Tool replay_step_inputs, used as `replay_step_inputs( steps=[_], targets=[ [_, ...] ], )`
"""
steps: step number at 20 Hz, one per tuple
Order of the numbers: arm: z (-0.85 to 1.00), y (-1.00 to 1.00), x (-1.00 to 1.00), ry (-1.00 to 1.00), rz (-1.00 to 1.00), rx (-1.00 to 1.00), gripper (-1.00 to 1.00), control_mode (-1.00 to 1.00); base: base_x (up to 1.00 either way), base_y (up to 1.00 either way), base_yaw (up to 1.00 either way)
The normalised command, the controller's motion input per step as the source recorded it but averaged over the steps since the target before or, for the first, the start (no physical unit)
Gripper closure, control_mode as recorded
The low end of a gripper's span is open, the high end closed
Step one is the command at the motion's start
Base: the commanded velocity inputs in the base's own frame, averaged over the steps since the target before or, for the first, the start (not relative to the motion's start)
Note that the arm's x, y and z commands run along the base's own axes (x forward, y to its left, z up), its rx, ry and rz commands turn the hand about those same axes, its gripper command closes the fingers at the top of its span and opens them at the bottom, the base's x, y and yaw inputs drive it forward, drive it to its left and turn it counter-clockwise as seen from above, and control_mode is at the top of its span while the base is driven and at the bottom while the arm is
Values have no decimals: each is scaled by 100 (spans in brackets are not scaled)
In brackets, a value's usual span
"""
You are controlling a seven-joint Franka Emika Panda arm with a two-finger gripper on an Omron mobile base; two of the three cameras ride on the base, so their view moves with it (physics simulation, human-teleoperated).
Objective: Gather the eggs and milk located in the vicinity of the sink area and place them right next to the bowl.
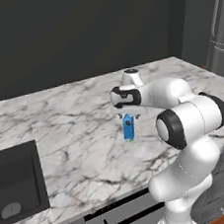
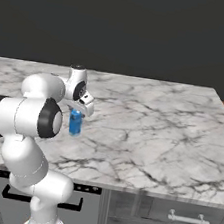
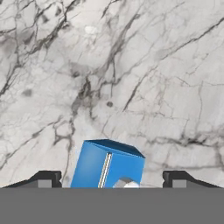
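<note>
Small upright blue milk carton w/ white top (image 1: 129, 128) stands on the grey-veined white marble bench (image 1: 75, 118), roughly mid-depth, well back from the near edge and well short of the dark back wall (image 1: 74, 34).

White arm's gripper (image 3: 111, 178) sits right over the carton, pointing down. Hand view: the two dark fingertips (image 3: 43, 178) flank the carton left and right w/ a visible gap each side, so jaws are wide and not touching it. Carton isn't held; it rests on the bench.

Black rectangular recessed sink w/ grey floor (image 1: 16, 183) is at the far left of the left base view, cut into the bench near its front edge, well apart from the carton. Round drain shows on the sink floor.

Room: open marble all round the carton. Right base view shows a long bare stretch of bench to the right (image 2: 157, 130), out to its right edge. Bench front edge runs just above the dark drawer fronts w/ handles (image 2: 185, 217). Tall grey appliance w/ a long handle (image 1: 219, 36) stands past the bench's far right corner in left base view.
</note>
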Motion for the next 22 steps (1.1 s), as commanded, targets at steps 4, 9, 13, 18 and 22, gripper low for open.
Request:
replay_step_inputs(
  steps=[4,9,13,18,22],
  targets=[
    [0,0,0,0,0,0,100,-100,0,0,0],
    [0,0,0,2,0,0,100,-100,0,0,0],
    [0,0,-1,0,0,0,100,-100,0,0,0],
    [17,1,-22,0,2,1,100,-100,0,0,0],
    [64,1,-46,6,18,0,100,-100,0,0,0]
  ],
)
